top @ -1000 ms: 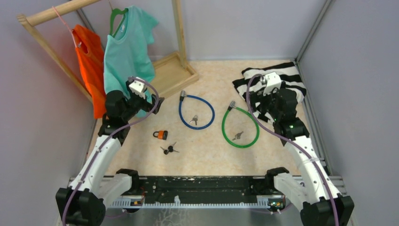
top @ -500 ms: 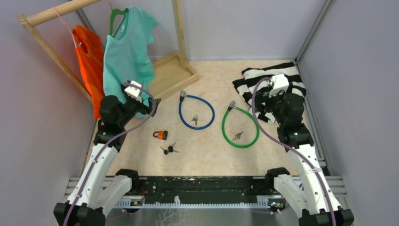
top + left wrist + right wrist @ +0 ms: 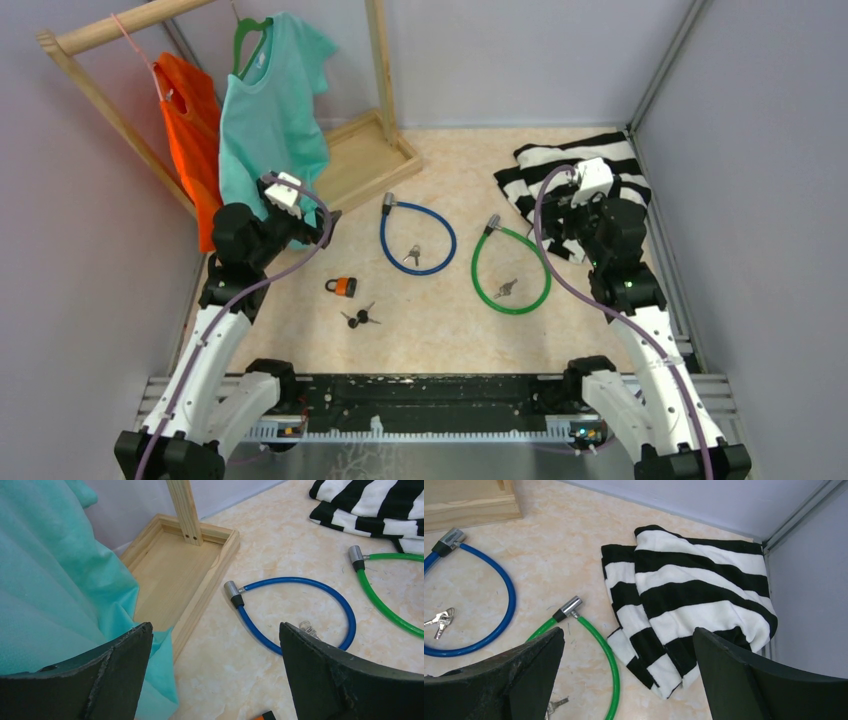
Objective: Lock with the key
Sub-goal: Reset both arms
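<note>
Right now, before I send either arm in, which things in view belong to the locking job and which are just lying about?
Job: orange padlock, black-headed keys beside it, blue cable lock, green cable lock, keys in the blue loop, keys in the green loop.
Lying about: striped cloth, teal shirt, orange shirt, wooden rack.

Top camera high, looking down; wrist cameras low, oblique; share blue cable [image 3: 295, 579].
</note>
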`<state>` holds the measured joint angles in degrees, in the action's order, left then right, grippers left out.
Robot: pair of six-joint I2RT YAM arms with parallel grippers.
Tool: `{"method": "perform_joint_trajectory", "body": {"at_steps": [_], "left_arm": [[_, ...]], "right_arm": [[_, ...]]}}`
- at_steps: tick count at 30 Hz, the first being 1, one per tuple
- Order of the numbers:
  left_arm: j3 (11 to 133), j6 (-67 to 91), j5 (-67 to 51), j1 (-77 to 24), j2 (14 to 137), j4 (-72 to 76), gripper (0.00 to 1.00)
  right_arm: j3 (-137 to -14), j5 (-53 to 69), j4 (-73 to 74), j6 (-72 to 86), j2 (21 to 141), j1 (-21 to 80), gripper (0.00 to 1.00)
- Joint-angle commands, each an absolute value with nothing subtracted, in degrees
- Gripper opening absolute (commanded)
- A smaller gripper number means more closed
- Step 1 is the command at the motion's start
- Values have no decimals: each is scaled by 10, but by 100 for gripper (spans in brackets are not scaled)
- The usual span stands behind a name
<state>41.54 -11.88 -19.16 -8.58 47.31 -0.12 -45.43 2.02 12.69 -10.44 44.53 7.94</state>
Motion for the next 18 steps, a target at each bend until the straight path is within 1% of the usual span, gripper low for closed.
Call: {"method": "perform_joint_trajectory", "body": {"at_steps": [1, 18], "left_arm": [[416, -122, -195, -83, 461, -3, 100], [416, -125, -197, -82, 474, -9, 100]], "right_arm": [[-453, 26, 97, -107, 441, 70, 99], [-455, 29, 98, -102, 443, 67, 99]]}}
